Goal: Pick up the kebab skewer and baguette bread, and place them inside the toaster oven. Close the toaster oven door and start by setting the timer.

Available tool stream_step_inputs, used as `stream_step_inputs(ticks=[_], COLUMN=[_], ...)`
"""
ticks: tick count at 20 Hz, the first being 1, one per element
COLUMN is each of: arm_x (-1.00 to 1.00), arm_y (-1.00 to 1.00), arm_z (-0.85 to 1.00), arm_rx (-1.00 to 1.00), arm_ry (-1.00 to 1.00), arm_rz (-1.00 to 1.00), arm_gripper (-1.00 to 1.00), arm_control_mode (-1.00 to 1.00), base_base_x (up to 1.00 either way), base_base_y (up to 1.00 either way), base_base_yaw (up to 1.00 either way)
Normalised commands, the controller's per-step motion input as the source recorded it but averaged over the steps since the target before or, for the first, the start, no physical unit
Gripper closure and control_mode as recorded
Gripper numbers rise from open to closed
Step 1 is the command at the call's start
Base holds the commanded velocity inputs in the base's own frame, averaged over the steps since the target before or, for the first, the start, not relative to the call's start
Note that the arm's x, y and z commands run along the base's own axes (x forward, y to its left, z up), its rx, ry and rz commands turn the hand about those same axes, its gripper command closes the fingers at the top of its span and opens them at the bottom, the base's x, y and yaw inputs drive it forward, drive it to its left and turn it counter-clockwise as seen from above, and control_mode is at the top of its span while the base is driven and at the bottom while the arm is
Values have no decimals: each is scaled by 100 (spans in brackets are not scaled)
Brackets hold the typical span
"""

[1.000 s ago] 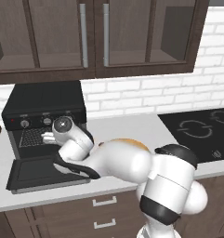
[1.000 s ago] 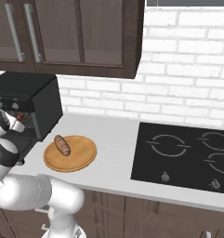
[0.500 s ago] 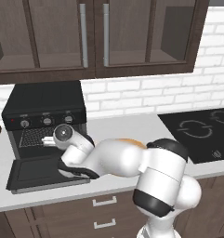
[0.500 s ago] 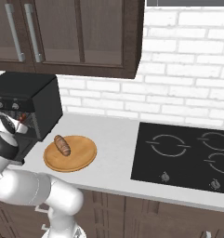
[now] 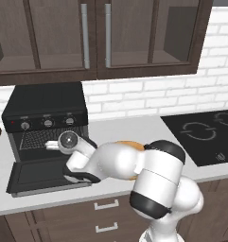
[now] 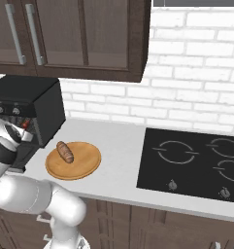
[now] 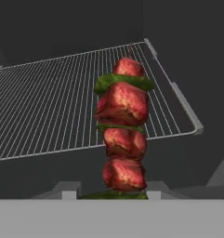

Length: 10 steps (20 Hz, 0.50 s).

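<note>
Four red meat chunks with green slices between them make up the kebab skewer (image 7: 123, 128), which stands up from between the two finger tips of the end effector (image 7: 112, 191) in the hand view. The fingers are drawn in close and pinch the skewer at its lower end. Behind the skewer lies the wire rack (image 7: 48, 111) inside the dark cavity of the toaster oven (image 5: 45, 108); the skewer's top end points toward the rack's far right corner, and whether it touches the wires cannot be told.

From the left base view the white arm reaches across the worktop (image 5: 134, 130) to the mouth of the toaster oven, with the hand just in front of the rack. The toaster oven door (image 5: 42, 175) is dropped open and lies flat on the worktop below the arm. Three knobs sit in a row on the oven's front panel above the opening.

To the right of the oven, in the right base view, the baguette bread (image 6: 65, 151) lies on a round wooden plate (image 6: 84, 163), toward the plate's left side. Farther right, well apart from the plate, a black cooktop (image 6: 196, 163) is set into the worktop. A white brick wall runs behind, with dark wood cabinets (image 5: 96, 38) hung above the oven.
</note>
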Motion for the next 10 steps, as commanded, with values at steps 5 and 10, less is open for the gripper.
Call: stream_step_inputs(ticks=[5,10], arm_x=[28,6], arm_y=[1,1], arm_z=[0,-4], arm_rx=[0,0], arm_ry=[0,-6], arm_rz=[0,0], arm_gripper=[100,100], arm_control_mode=[-100,-100], base_base_x=[0,0], base_base_y=[0,0], base_base_yaw=[0,0])
